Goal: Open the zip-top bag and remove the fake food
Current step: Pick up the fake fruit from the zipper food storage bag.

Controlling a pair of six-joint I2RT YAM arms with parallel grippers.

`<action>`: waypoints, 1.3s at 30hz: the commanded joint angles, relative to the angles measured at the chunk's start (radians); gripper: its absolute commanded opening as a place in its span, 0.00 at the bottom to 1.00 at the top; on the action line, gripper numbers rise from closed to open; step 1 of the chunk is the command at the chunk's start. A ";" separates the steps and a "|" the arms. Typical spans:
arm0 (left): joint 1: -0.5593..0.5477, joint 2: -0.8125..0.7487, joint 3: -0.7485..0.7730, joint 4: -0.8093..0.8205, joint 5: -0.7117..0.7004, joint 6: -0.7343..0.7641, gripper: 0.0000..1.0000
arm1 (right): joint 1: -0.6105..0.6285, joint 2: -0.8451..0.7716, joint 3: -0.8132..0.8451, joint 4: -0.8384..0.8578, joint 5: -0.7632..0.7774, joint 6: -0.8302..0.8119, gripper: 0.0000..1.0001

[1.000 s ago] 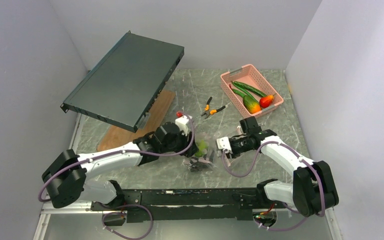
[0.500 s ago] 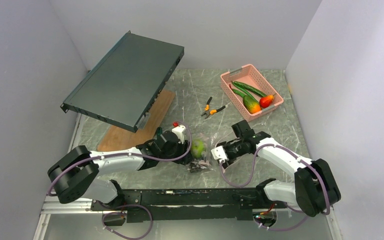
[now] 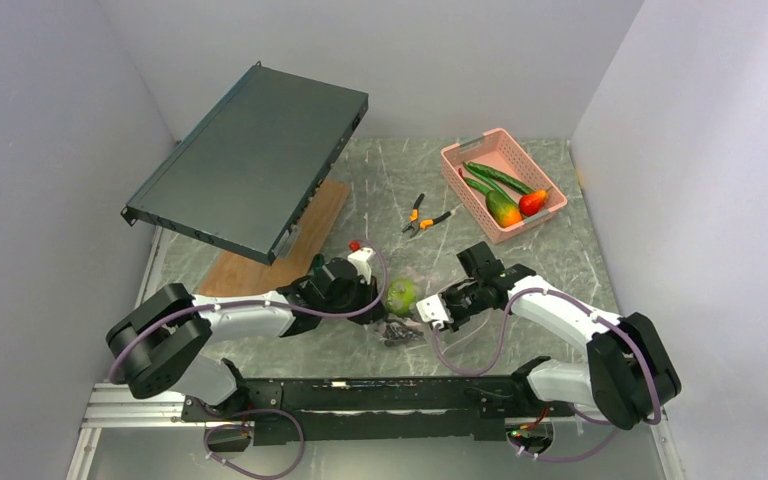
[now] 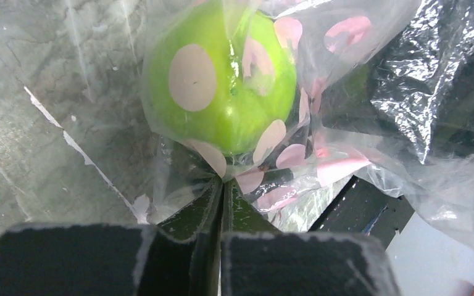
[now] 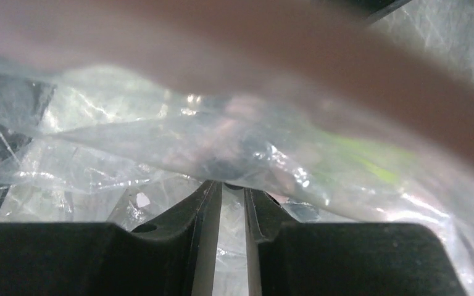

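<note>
Left gripper (image 3: 378, 298) and right gripper (image 3: 424, 312), from above: flanking the zip-top bag (image 3: 412, 278) squarely between them, green apple (image 3: 400, 296) inside.
Left wrist: clamped shut on film just below the apple, dead ahead. Right wrist: nearly closed at crinkled film, hold unclear.

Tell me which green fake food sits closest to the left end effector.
The green apple, in the zip-top bag right before the left end effector; the cucumbers lie away in the pink basket.
</note>
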 commanded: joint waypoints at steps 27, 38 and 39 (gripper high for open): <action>0.056 0.135 -0.038 0.214 0.142 -0.066 0.00 | 0.097 0.039 0.017 0.074 0.062 0.084 0.48; 0.054 0.136 -0.030 0.218 0.146 -0.065 0.00 | 0.173 0.112 0.004 0.135 0.233 0.100 0.44; 0.054 0.131 -0.034 0.215 0.143 -0.064 0.00 | 0.174 0.118 0.004 0.133 0.245 0.098 0.40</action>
